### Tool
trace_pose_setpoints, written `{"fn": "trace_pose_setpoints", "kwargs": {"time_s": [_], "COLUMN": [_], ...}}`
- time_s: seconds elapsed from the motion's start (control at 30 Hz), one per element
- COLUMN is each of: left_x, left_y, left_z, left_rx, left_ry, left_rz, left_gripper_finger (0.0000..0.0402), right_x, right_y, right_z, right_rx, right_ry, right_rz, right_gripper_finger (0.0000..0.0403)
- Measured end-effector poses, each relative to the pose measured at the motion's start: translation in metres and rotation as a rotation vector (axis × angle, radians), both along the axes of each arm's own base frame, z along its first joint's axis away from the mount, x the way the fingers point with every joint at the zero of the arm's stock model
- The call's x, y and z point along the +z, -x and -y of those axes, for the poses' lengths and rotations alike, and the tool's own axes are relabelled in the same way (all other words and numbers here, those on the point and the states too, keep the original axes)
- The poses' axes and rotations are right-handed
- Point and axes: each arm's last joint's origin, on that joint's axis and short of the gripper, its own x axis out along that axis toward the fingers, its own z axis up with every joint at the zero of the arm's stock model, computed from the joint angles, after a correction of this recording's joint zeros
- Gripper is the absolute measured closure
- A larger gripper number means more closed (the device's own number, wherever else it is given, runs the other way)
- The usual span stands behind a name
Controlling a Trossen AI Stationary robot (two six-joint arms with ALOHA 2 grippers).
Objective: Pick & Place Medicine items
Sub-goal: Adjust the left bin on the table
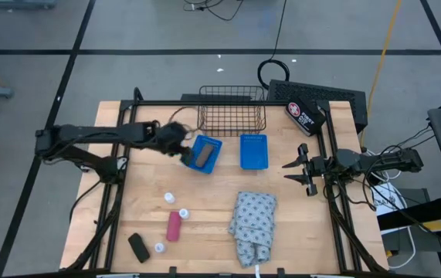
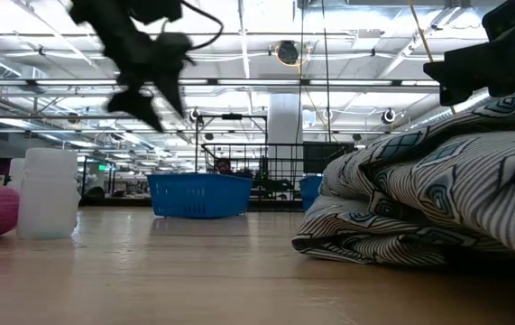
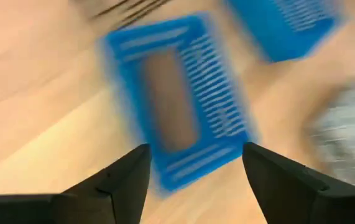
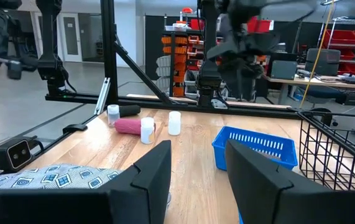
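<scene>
Left gripper (image 1: 180,144) being held above left blue basket (image 1: 214,157), jaws parted, nothing between them. Brown piece (image 1: 202,155) lying inside that basket. Right gripper (image 1: 301,172) being held beside second blue basket (image 1: 253,151), jaws apart, empty. Pink piece (image 1: 174,225), black piece (image 1: 138,246) and white bottles (image 1: 170,198) lying on table (image 1: 205,247), near patterned cloth (image 1: 252,224).

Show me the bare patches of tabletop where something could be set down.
Free: the strip between the pink piece and the patterned cloth, and the wood between the cloth and the right pincer. Crowded: the front-left corner, where white bottles and the black piece sit, and the back row of blue baskets.
</scene>
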Motion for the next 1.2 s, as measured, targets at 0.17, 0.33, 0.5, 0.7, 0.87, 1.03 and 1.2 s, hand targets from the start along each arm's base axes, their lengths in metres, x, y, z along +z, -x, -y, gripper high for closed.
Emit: {"fn": "trace_pose_setpoints", "kwargs": {"time_s": [0.17,0.33,0.5,0.7,0.87,1.03,1.2], "left_x": [-0.006,-0.023,-0.049,-0.074,-0.084,-0.085,-0.083], "left_y": [0.017,0.008,-0.004,-0.016,-0.028,-0.031,-0.028], "left_z": [0.022,0.034,0.034,0.035,0.037,0.039,0.037], "left_rx": [0.2,0.282,0.31,0.323,0.297,0.287,0.273], "left_ry": [-0.074,-0.135,-0.146,-0.125,-0.054,-0.041,-0.08], "left_rz": [-0.158,-0.198,-0.297,-0.364,-0.327,-0.311,-0.326], "left_gripper_finger": [0.0139,0.014,0.014,0.014,0.014,0.014,0.014], "right_x": [0.0,0.0,0.0,0.0,0.0,0.0,0.0], "right_y": [0.0,0.0,0.0,0.0,0.0,0.0,0.0], "right_z": [0.0,0.0,0.0,0.0,0.0,0.0,0.0], "right_rx": [0.0,-0.001,0.0,0.0,0.0,0.0,0.0], "right_ry": [0.0,0.0,0.0,0.0,0.0,0.0,0.0], "right_rz": [0.0,0.0,-0.002,-0.002,-0.001,0.0,0.0], "right_gripper_finger": [0.0264,0.0264,0.0264,0.0264,0.0264,0.0264,0.0264]}}
